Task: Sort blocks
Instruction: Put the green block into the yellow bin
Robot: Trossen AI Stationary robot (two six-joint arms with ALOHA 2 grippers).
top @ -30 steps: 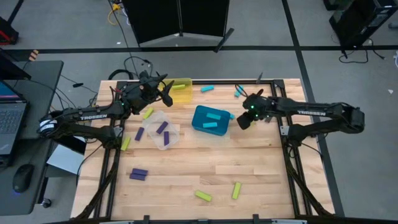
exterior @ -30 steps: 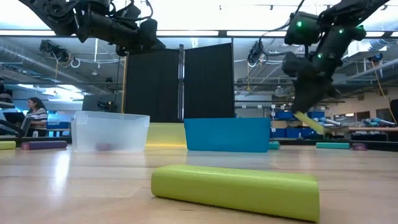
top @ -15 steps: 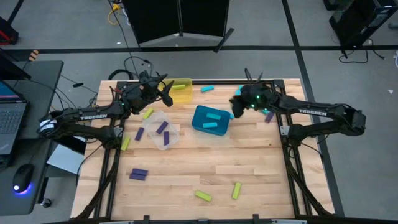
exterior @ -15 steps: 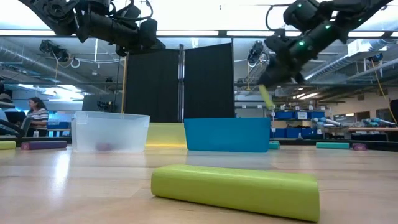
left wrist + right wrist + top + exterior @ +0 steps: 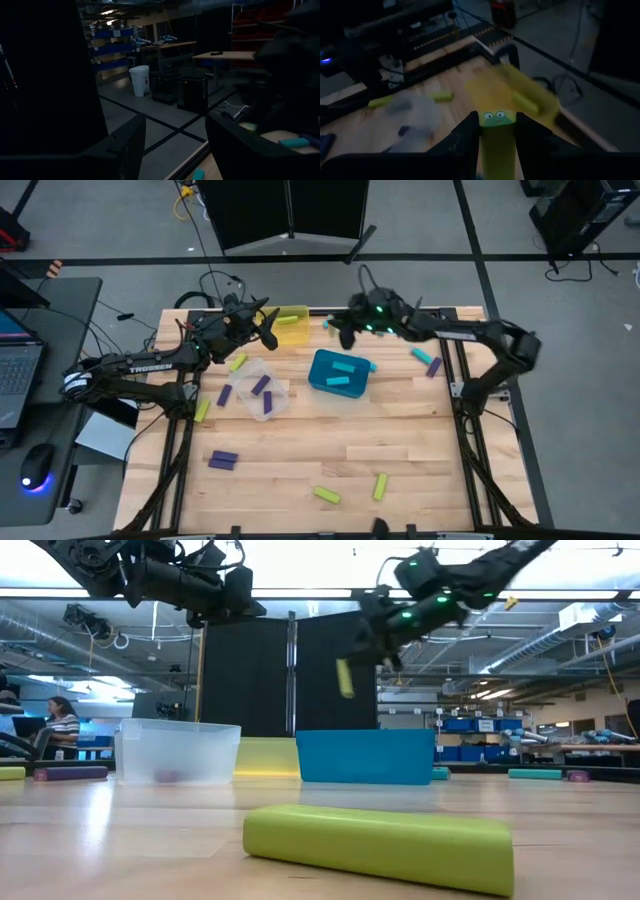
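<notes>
A yellow-green block (image 5: 496, 137) sits clamped between the fingers of the right claw (image 5: 347, 330), lifted above the counter (image 5: 400, 450) between the teal bin (image 5: 338, 374) and the yellow bin (image 5: 291, 325). Beyond it, the left claw (image 5: 268, 328) hovers at the yellow bin's edge, fingers parted and holding nothing. Other blocks lie scattered around the teal bin.
</notes>
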